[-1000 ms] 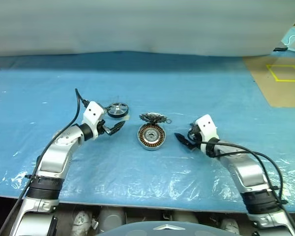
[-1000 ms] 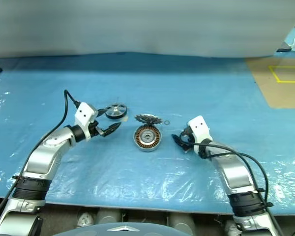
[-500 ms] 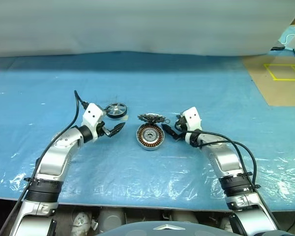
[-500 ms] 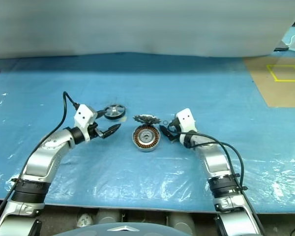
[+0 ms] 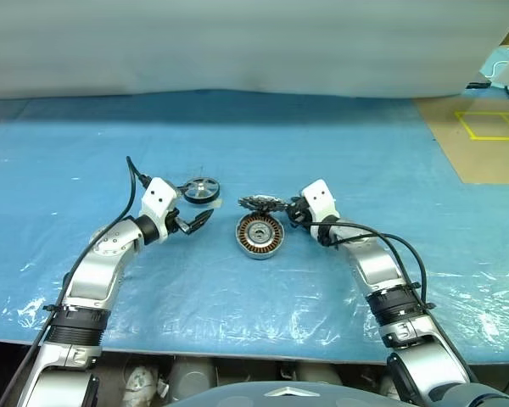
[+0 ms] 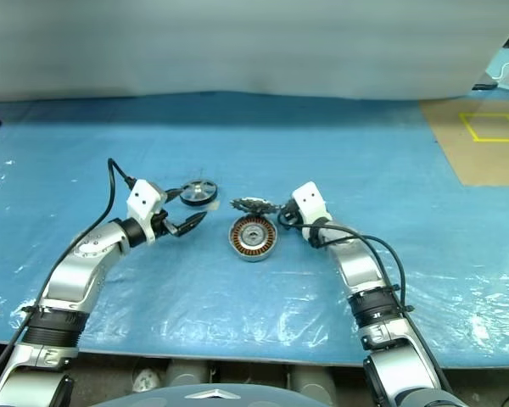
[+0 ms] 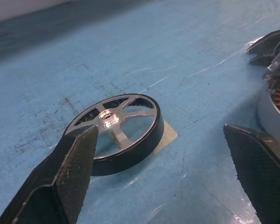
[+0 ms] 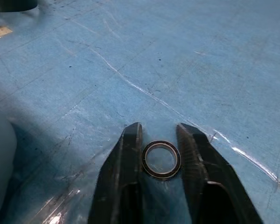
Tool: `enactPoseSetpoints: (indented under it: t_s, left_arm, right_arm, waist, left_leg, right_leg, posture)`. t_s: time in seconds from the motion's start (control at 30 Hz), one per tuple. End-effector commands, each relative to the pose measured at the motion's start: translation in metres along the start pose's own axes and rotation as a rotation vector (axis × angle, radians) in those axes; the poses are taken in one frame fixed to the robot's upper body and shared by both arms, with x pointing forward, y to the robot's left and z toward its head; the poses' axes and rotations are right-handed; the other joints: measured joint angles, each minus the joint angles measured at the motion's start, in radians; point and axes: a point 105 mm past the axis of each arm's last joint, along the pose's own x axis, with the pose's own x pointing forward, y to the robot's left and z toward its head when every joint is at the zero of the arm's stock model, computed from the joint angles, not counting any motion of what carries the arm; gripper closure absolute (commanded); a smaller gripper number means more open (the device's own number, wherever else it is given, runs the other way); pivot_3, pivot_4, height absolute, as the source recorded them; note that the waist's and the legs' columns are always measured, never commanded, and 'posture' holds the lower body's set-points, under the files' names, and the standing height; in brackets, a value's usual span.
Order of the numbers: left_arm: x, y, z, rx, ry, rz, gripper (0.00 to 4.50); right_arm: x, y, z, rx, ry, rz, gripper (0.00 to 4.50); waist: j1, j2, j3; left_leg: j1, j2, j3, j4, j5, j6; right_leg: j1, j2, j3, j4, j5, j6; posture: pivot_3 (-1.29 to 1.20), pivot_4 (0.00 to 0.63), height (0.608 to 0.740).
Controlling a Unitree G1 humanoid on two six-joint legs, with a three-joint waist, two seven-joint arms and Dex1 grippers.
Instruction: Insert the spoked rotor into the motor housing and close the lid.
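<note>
The spoked rotor (image 5: 202, 190) lies flat on the blue mat, and my left gripper (image 5: 195, 212) stands open just short of it, one finger on each side of it in the left wrist view (image 7: 116, 133). To its right the motor housing (image 5: 260, 235) sits with its copper windings facing up. The lid (image 5: 260, 203) stands open at the housing's far rim, toothed face showing. My right gripper (image 8: 158, 127) is beside the lid's right side, its fingers (image 8: 128, 156) closing on a small metal ring (image 8: 161, 159) lying on the mat.
A brown board with yellow tape lines (image 5: 483, 140) lies at the far right. A grey wall (image 5: 237, 42) runs along the back. Crinkled clear plastic (image 5: 263, 309) covers the mat near the table's front edge. A small tan patch (image 7: 167, 135) lies under the rotor.
My right arm has swung left from beside the housing to the lid's right side, and its fingers are closing around the small ring. The left arm has stayed put.
</note>
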Motion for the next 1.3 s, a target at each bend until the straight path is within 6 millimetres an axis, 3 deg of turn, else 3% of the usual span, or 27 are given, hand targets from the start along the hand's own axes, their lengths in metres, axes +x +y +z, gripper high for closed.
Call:
enactPoseSetpoints:
  t_s: [0.03,0.2,0.3,0.47,0.53,0.63,0.77,0.9,1.03,1.3]
  left_arm:
    - [-0.005,0.011,0.009,0.036,-0.033,0.038,0.0]
    - [-0.006,0.015,0.012,0.036,-0.04,0.053,0.0]
    - [-0.004,0.012,0.012,0.031,-0.041,0.045,0.0]
    - [-0.002,0.013,0.012,0.029,-0.052,0.062,0.0]
    - [-0.001,0.016,0.011,0.031,-0.052,0.079,0.0]
    - [0.0,0.018,0.009,0.033,-0.05,0.083,0.0]
    - [0.002,0.014,0.009,0.032,-0.05,0.057,0.0]
    - [0.002,0.005,0.008,0.023,-0.052,0.021,0.0]
    - [0.0,-0.006,0.008,0.005,-0.053,-0.022,0.0]
    - [-0.006,-0.027,0.001,0.017,-0.022,-0.109,0.0]
  right_arm:
    - [-0.021,-0.014,-0.035,0.043,0.128,-0.06,3.91]
    - [-0.061,-0.013,-0.043,0.061,0.169,-0.061,3.91]
    - [-0.086,-0.011,-0.036,0.055,0.184,-0.026,3.91]
    - [-0.114,-0.02,0.025,0.155,0.064,0.028,3.91]
    - [-0.119,-0.013,0.046,0.155,0.024,0.108,3.91]
    - [-0.117,-0.001,0.064,0.048,0.017,0.182,3.91]
    - [-0.106,0.037,0.062,-0.037,0.06,0.354,3.91]
    - [-0.095,0.059,0.067,-0.027,0.045,0.45,3.91]
    - [-0.081,0.066,0.076,-0.009,-0.001,0.46,3.91]
    - [-0.049,0.072,0.056,-0.059,0.0,0.385,3.91]
  waist:
    - [0.01,0.0,0.0]
    - [0.025,0.0,0.0]
    - [0.028,-0.001,0.0]
    - [0.018,0.0,0.0]
    - [0.012,0.001,0.001]
    - [0.012,0.001,0.001]
    - [0.014,0.001,0.001]
    - [0.014,0.001,0.001]
    - [0.013,0.001,0.001]
    - [0.012,0.001,0.001]
  left_leg:
    - [0.0,0.0,0.0,0.0,0.0,0.0]
    - [-0.001,0.0,0.0,-0.003,0.0,0.0]
    - [0.0,0.0,0.0,-0.006,0.0,0.0]
    - [0.0,0.0,0.0,-0.007,0.0,0.0]
    - [0.0,-0.001,0.0,-0.007,0.0,0.0]
    - [0.0,0.0,0.0,-0.008,0.0,0.0]
    - [-0.001,0.0,0.0,-0.01,0.0,0.0]
    - [-0.002,0.0,0.0,-0.011,0.0,0.0]
    - [-0.002,0.0,0.0,-0.01,0.0,0.0]
    - [-0.002,0.0,0.0,-0.009,0.0,0.0]
  right_leg:
    - [0.0,0.0,0.0,-0.001,0.0,0.0]
    - [0.001,0.0,-0.001,-0.006,0.0,0.0]
    - [0.001,0.0,-0.001,-0.008,0.0,0.001]
    - [0.0,0.0,-0.001,-0.008,-0.001,0.002]
    - [-0.001,0.0,0.0,-0.006,0.0,0.002]
    - [-0.002,0.001,0.0,-0.006,-0.001,0.001]
    - [-0.001,0.001,-0.001,-0.008,-0.001,0.002]
    - [-0.003,0.001,-0.001,-0.007,0.0,0.002]
    - [-0.002,0.001,-0.001,-0.007,-0.001,0.002]
    - [-0.003,0.001,-0.001,-0.007,-0.001,0.001]
  posture:
    - [0.0,0.15,0.74]
    - [0.0,0.15,0.74]
    - [0.0,0.15,0.74]
    - [0.0,0.15,0.74]
    - [0.0,0.15,0.74]
    - [0.0,0.15,0.74]
    - [0.0,0.15,0.74]
    - [0.0,0.15,0.74]
    - [0.0,0.15,0.74]
    - [0.0,0.15,0.74]
